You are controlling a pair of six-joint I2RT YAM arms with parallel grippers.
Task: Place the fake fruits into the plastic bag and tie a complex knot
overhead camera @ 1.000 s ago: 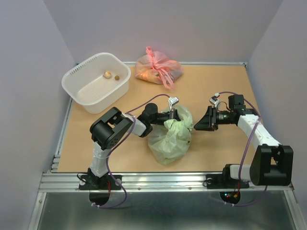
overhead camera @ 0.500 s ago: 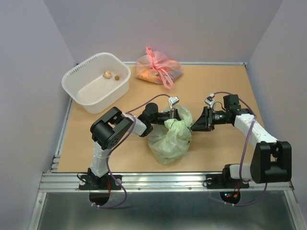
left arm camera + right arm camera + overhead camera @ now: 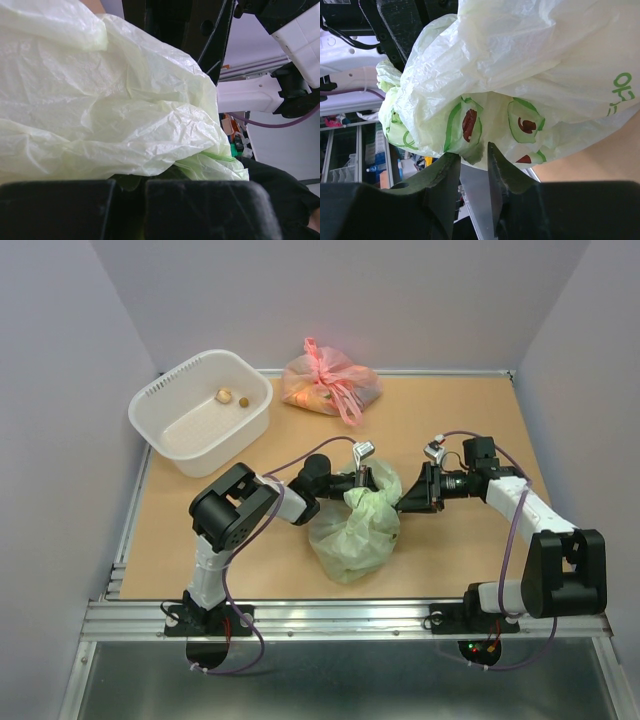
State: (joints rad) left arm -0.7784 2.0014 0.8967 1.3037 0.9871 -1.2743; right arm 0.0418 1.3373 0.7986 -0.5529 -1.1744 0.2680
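Note:
The pale green plastic bag (image 3: 350,530) sits bunched on the table between the arms. My left gripper (image 3: 362,480) is shut on the bag's crumpled top; in the left wrist view the bag (image 3: 100,100) fills the frame above the closed gripper (image 3: 129,182). My right gripper (image 3: 408,498) is at the bag's right side, narrowly open. In the right wrist view a small flap of the bag (image 3: 520,65) hangs between its tips (image 3: 472,152), not pinched. Two small fruit pieces (image 3: 224,396) lie in the white basket. Fruits in the bag and any knot are hidden.
The white basket (image 3: 150,405) stands at the back left. A tied pink bag (image 3: 330,383) lies at the back centre. Purple cables loop over both arms near the green bag. Walls close in the table on the left, right and back.
My right gripper has moved left, up to the green bag's side. The left gripper and the bag have stayed put.

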